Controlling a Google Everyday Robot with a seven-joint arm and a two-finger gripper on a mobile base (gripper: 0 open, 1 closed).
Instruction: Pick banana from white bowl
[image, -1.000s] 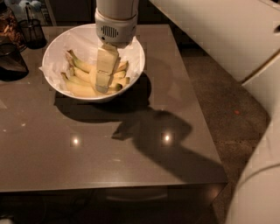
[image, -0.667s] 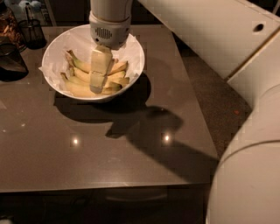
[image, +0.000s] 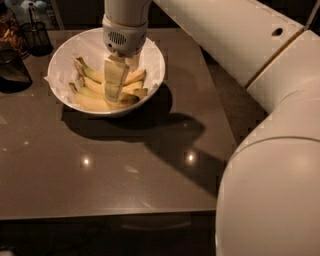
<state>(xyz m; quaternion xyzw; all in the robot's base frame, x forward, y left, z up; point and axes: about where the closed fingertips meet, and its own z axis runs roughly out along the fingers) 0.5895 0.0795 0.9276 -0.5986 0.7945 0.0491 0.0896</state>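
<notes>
The white bowl (image: 156, 60), large and lined with crumpled white paper, stands at the back left of the dark table. Several yellow-green bananas (image: 92, 102) lie in it, fanned across the bottom. My gripper (image: 116, 80) hangs straight down from the wrist (image: 125, 35) into the middle of the bowl. It reaches down among the bananas and covers the middle ones, touching or nearly touching them. I cannot tell whether a banana is held.
A dark wire-mesh cup (image: 36, 35) and a dark rounded object (image: 12, 72) stand left of the bowl, near the table's far-left corner. My white arm (image: 270, 150) fills the right side. The table's front edge (image: 110, 215) runs across the bottom.
My gripper has shifted slightly left inside the bowl and stays low among the bananas. My arm has swung nearer the camera and fills more of the right side.
</notes>
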